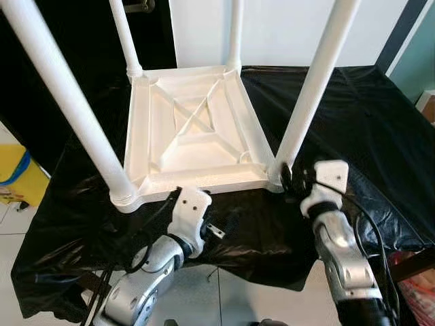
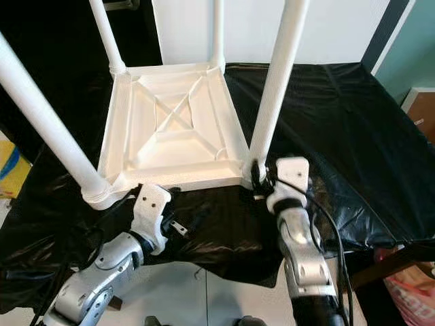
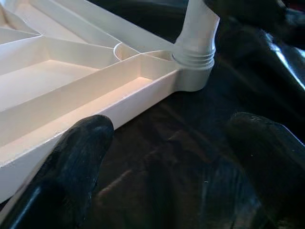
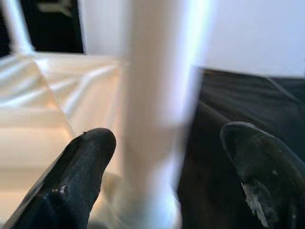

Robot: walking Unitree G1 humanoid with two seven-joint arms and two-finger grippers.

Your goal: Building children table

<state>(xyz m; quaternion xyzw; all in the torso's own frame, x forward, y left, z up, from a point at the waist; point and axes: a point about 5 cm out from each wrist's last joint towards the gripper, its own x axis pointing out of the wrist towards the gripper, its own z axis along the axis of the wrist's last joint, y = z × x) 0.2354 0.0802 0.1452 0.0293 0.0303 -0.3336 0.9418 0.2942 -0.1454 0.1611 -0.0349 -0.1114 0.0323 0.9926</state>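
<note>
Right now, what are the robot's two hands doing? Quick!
Left hand: open, holding nothing, by the near edge of the upside-down table.
Right hand: open, its fingers on either side of the near right leg, not gripping.

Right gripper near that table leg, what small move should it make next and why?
Probably close the right gripper on the near right leg. Its fingers stand open on either side of the leg, just above the socket at the corner of the upside-down tabletop, so a grip there would let it twist or press the leg home.
</note>
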